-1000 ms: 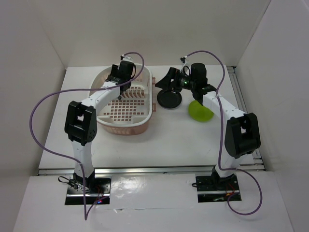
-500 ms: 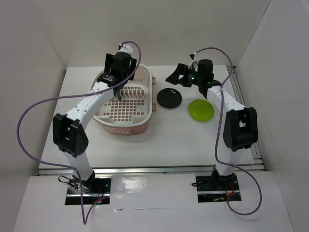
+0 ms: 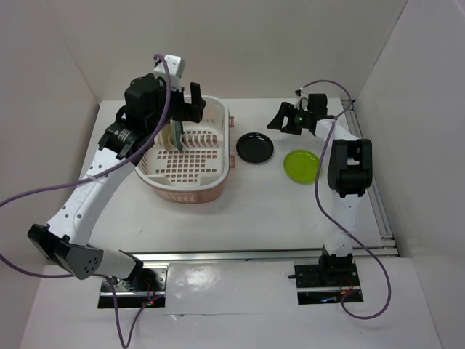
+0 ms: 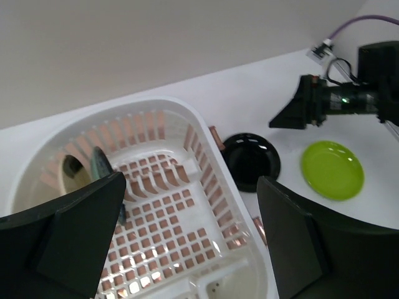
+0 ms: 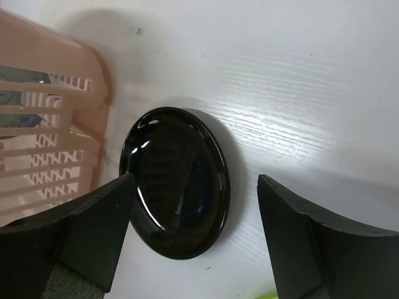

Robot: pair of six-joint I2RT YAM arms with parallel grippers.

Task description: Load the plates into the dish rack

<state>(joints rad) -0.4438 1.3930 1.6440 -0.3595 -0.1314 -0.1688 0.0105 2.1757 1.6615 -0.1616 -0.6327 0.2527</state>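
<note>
The dish rack (image 3: 190, 174) stands left of centre. A cream plate (image 4: 70, 175) and a blue-green plate (image 4: 100, 166) stand on edge at its far left end; the blue-green one also shows in the top view (image 3: 175, 135). My left gripper (image 3: 184, 112) hangs open and empty above the rack (image 4: 206, 187). The black plate (image 3: 255, 147) lies flat on the table right of the rack, with the lime green plate (image 3: 301, 166) beside it. My right gripper (image 3: 280, 118) is open and empty, above and behind the black plate (image 5: 177, 184).
White walls enclose the table on three sides. A metal rail (image 3: 367, 167) runs along the right edge. Purple cables loop from both arms. The rack's pink wall (image 5: 50, 118) lies just left of the black plate.
My left arm has risen from inside the rack and swung up over it, fingers open. My right gripper has moved to the right and come down lower.
</note>
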